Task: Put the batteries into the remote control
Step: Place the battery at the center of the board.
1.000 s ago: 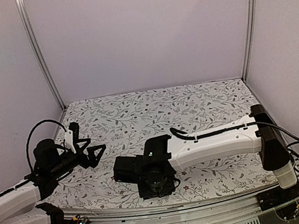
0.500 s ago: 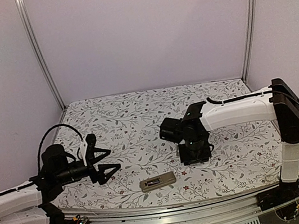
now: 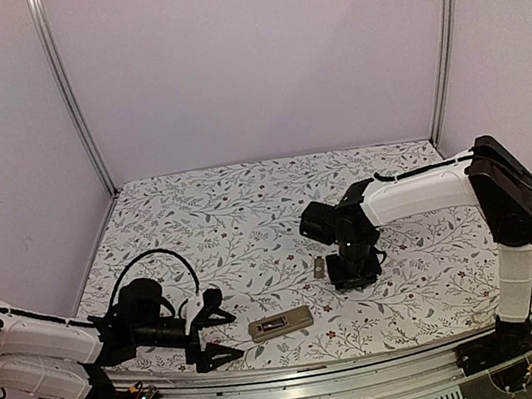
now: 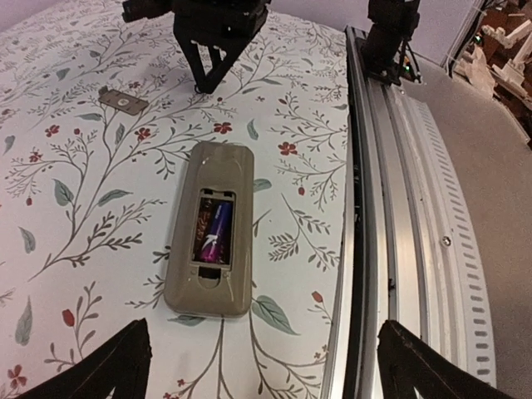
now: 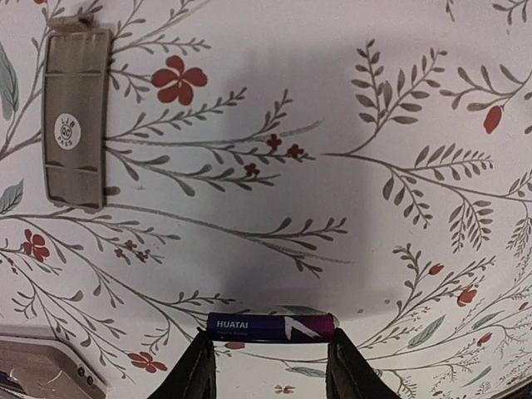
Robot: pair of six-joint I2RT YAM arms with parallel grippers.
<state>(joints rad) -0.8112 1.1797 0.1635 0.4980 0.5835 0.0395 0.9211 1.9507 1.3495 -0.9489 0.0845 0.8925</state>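
The remote control (image 3: 281, 323) lay back-up at the lower centre of the overhead view, close to the worktop's (image 3: 248, 212) front edge, with a first battery (image 4: 218, 233) already in its recess. Nothing braced it, so a downward push could have skidded it toward the rail (image 4: 391, 166). The left claw (image 3: 231, 332) gaped wide just beside it, holding nothing. The right claw (image 5: 272, 353), half closed, pinched the second battery (image 5: 272, 326), seemingly by its ends, right of centre. So thin a grip might have let it swivel or drop. The loose cover (image 5: 76, 141) lay nearby.
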